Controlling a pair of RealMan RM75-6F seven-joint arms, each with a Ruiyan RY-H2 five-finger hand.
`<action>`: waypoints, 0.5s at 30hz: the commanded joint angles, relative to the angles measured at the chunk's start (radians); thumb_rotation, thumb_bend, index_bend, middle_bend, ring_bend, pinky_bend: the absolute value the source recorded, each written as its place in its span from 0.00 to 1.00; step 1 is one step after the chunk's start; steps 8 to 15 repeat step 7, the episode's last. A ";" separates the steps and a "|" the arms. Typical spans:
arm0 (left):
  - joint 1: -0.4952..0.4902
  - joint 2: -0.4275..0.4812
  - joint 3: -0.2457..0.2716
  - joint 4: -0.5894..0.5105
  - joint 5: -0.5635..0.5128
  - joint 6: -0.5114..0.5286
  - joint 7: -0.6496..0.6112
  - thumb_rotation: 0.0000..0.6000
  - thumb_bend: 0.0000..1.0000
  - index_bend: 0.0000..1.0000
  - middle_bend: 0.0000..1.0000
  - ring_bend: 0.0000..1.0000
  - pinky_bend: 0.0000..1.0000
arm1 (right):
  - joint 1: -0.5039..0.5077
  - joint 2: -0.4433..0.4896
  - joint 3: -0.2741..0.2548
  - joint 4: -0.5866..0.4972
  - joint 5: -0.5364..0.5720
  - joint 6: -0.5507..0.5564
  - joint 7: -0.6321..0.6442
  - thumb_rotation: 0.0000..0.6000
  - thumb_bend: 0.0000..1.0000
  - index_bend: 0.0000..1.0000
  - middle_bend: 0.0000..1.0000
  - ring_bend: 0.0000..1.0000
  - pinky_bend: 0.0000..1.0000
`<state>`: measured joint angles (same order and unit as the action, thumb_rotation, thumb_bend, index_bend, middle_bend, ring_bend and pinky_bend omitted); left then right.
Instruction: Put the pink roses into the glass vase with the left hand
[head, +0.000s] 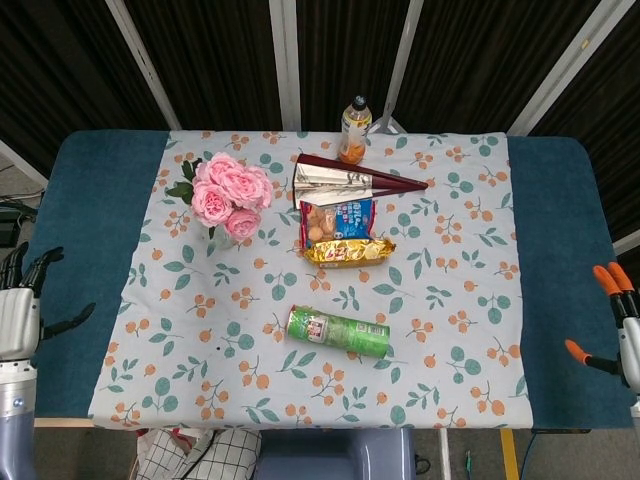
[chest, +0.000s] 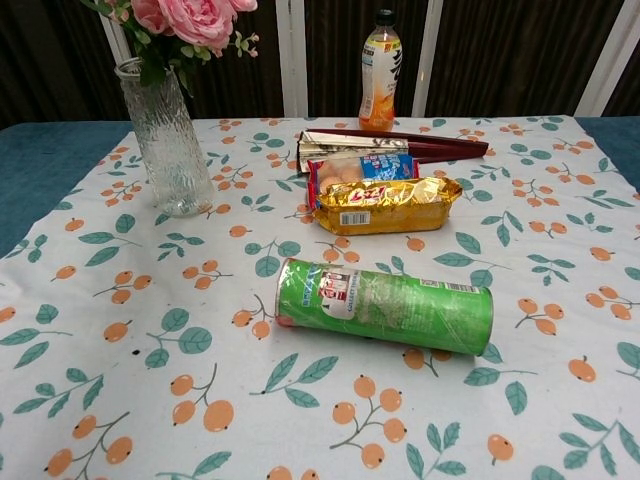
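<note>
The pink roses (chest: 188, 20) are sitting in the glass vase (chest: 167, 140), upright at the far left of the surface (head: 90, 200), so the placing looks done. The left hand (head: 20, 310) is hanging off the near-left edge, fingers spread, holding nothing; next it only needs parking. The right hand (head: 618, 325) is peeking in at the right border, fingers apart, mostly cut off. The chest view is cropping the blooms' tops.
</note>
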<state>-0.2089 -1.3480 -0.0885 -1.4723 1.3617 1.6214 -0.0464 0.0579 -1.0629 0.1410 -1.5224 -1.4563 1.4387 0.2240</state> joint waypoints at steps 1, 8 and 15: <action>0.019 0.014 0.019 -0.055 0.016 -0.011 0.027 1.00 0.24 0.16 0.23 0.00 0.00 | 0.002 0.012 -0.017 -0.007 -0.030 0.014 -0.015 1.00 0.15 0.12 0.00 0.00 0.00; 0.032 0.037 0.022 -0.107 -0.004 -0.029 0.082 1.00 0.24 0.16 0.23 0.00 0.00 | 0.010 0.010 -0.033 -0.030 -0.061 0.015 -0.074 1.00 0.15 0.12 0.00 0.00 0.00; 0.032 0.037 0.022 -0.107 -0.004 -0.029 0.082 1.00 0.24 0.16 0.23 0.00 0.00 | 0.010 0.010 -0.033 -0.030 -0.061 0.015 -0.074 1.00 0.15 0.12 0.00 0.00 0.00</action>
